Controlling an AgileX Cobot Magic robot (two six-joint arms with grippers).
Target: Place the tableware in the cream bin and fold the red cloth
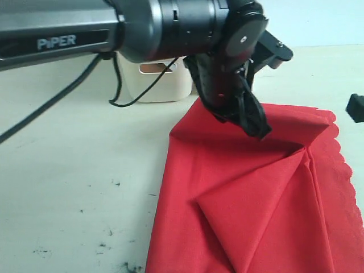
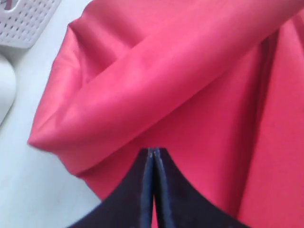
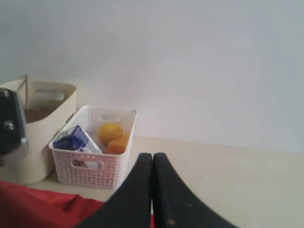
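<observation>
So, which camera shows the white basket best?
The right wrist view: the basket is nearly whole there, with a lemon and other food inside. The left wrist view shows only a corner of the basket. The exterior view does not show it.

Red cloth (image 1: 256, 216) on pale table (image 1: 68, 187)

Cloth (image 1: 250, 199) on table (image 1: 74, 170), bin (image 1: 159, 82) behind it, basket (image 3: 95, 161) w/ lemon (image 3: 109, 131) beside bin

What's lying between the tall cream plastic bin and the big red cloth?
Nothing but a bare strip of pale tabletop. The exterior view shows it between the cream bin and the red cloth.
</observation>
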